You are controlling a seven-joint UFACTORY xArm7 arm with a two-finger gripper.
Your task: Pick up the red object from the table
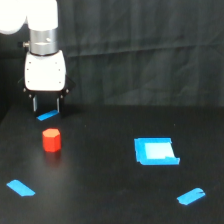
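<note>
Backdrop: black cloth [150, 50] hangs in folds behind everything we see, filling the upper half of the exterior view.
Table: we see a matte black table [100, 200] spread across the lower half, with a faint sheen near its front.
Arm: our white xArm [42, 30] comes down from the 11 o'clock corner of the view, a grey metal band above its white wrist housing.
Pincer: the pincer [46, 105] hangs at about 10 o'clock from the view's centre; we make out two thin fingers [34, 104] standing apart with nothing between them, tips just above the table.
Red object: the red object [51, 140] stands upright on the table at roughly 9 o'clock from the centre, at 6 o'clock from the pincer and clear of it, untouched.
Blue strip near pincer: a short blue tape strip [47, 116] lies flat just under the fingertips, at 12 o'clock from the red object.
Blue square: we find a blue square [156, 151] with a paler middle at 4 o'clock from the centre, well apart from the red object.
Other strips: one blue strip [20, 188] lies at 8 o'clock near the front edge, another [191, 196] at 5 o'clock.
</note>
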